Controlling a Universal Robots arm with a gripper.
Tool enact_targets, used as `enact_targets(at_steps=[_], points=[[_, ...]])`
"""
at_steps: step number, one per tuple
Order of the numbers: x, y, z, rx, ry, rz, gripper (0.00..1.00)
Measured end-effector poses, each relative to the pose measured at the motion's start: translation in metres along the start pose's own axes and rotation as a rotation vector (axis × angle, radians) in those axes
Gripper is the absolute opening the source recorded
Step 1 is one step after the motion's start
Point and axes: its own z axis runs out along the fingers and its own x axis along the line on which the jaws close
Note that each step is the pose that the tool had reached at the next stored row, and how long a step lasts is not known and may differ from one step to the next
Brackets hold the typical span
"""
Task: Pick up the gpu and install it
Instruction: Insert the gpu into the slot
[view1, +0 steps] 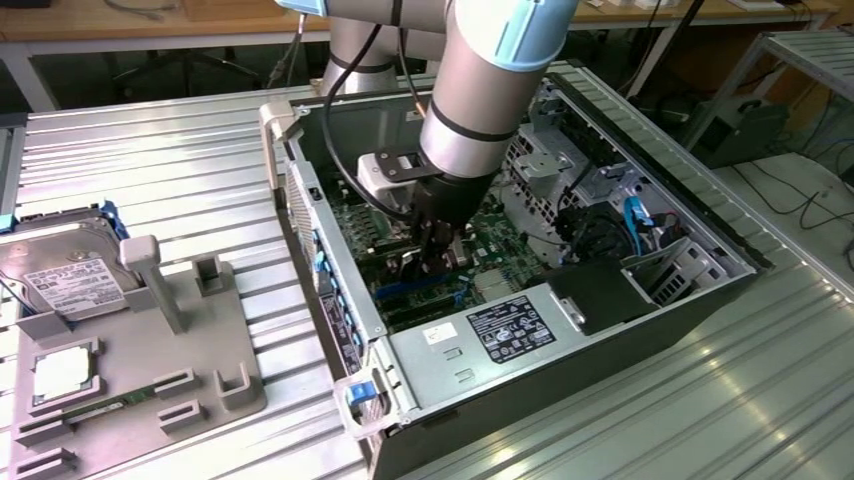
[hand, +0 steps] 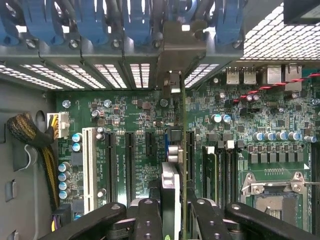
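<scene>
- The ribbed metal table (view1: 747, 400) is carrying the computer case in the exterior view.
- A grey holder (view1: 200, 360) is sitting on it at about eight o'clock from the computer case (view1: 561, 400).
- A hard drive (view1: 67, 285) with a white label is lying at the holder's ten o'clock corner. A processor chip (view1: 60, 372) and a slim green memory stick (view1: 100, 410) are resting toward its seven o'clock corner.
- The case is lying on its side with the top panel off, and the power supply (view1: 501, 335) is occupying its six o'clock end.
- The end effector (view1: 434, 255) (hand: 180, 220) is reaching down into the middle of the case, over the motherboard (view1: 487, 235).
- Its black fingers (hand: 150, 220) are pinching the gpu (hand: 183, 150), one on each face of the card.
- The gpu is standing on edge among the long expansion slots (hand: 127, 165), near a white slot (hand: 90, 170). Whether it is fully seated, I cannot tell.
- Its silver bracket (hand: 180, 50) is meeting the rear wall of the case, among the row of blue latches (hand: 90, 20).
- A processor socket (hand: 272, 195) is sitting apart from the card on the same board.
- A blue cable (view1: 638, 220) is running at three o'clock from the end effector.
- The arm (view1: 487, 80) is coming in from twelve o'clock.
- Wooden workbenches (view1: 134, 20) are standing beyond the table.
</scene>
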Motion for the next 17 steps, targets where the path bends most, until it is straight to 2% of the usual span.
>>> enact_targets(at_steps=[17], points=[[0.0,-0.0013,0.0,-0.0013,-0.0003,0.0,0.28]])
